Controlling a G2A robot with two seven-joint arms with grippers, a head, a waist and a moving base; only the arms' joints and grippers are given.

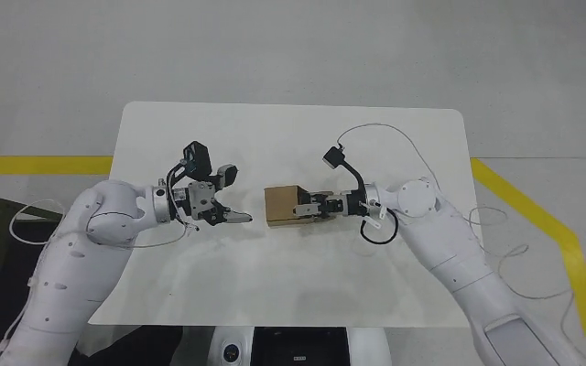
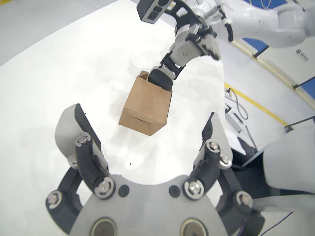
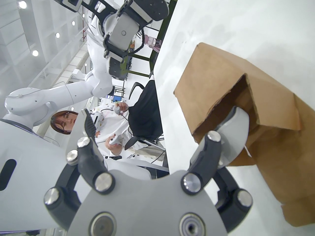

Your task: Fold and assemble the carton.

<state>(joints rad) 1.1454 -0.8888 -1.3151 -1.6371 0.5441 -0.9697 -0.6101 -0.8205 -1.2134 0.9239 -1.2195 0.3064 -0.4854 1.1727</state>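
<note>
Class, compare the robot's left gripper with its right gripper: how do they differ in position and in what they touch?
The left gripper hangs apart from the carton and touches nothing, while the right gripper is at the carton's open end. Both fingers of the left gripper are free, but the right gripper has one finger inside the carton and the other outside. Both grippers are open and face each other across the carton.

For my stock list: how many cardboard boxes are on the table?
1. The box lies at the middle of the table, one finger of the right pincer inside its open end.
</note>
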